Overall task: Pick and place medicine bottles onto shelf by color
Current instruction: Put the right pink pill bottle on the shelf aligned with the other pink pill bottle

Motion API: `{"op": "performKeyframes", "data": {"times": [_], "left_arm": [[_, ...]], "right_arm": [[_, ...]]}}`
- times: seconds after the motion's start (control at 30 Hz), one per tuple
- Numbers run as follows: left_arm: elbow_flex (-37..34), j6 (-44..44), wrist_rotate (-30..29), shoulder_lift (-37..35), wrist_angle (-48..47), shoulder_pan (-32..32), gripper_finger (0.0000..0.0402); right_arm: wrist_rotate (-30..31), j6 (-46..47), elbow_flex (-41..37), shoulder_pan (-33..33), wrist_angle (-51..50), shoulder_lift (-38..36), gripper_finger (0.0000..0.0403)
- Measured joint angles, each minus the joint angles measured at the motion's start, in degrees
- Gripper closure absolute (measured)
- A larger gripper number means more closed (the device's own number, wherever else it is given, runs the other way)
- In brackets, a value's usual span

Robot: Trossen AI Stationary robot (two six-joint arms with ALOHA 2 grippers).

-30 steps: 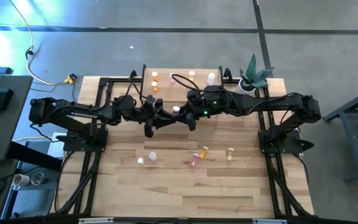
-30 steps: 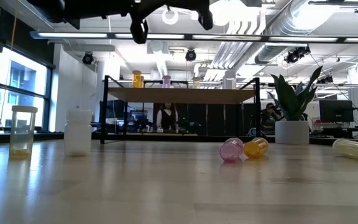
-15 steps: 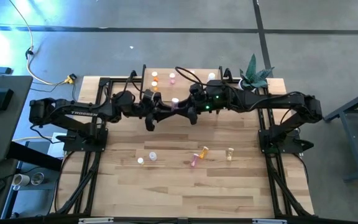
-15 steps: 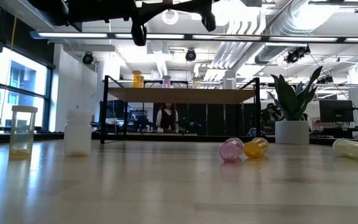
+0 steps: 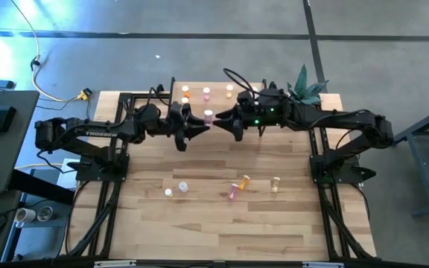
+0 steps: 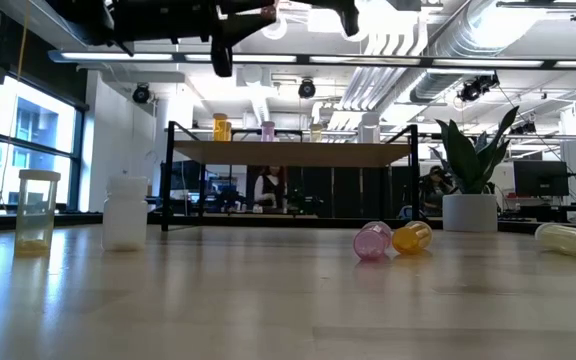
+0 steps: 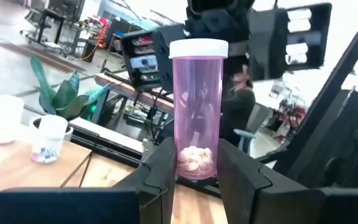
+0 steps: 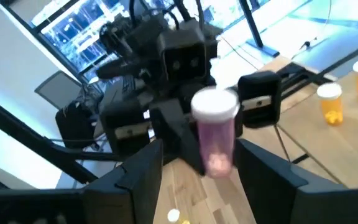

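A pink medicine bottle (image 7: 197, 112) with a white cap is pinched upright at its base by the left claw (image 5: 197, 125), raised above the bench (image 5: 199, 216) just in front of the shelf (image 5: 218, 92). The right claw (image 5: 226, 123) is spread and faces it from just beside, apart from the bottle. More bottles are seen standing on the shelf, and others are left lying on the bench nearer the front.
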Motion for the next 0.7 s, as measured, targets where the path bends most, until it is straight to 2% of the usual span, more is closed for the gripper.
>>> {"op": "performKeyframes", "data": {"times": [0.3, 0.5, 0.7], "left_arm": [[0.0, 10.3, 0.0, 0.0, -0.5, 0.0, 0.0318], [0.0, 13.3, -1.0, 0.0, -0.5, 0.0, 0.0318], [0.0, 17.6, -5.8, 0.0, -0.5, 0.0, 0.0318]], "right_arm": [[7.1, -4.7, 0.0, -0.6, 1.3, -2.6, 0.0211], [7.2, -14.7, 0.0, -3.8, 12.3, -2.8, 0.0211], [4.1, -23.0, 0.7, -8.8, 16.4, -2.8, 0.0210]]}}
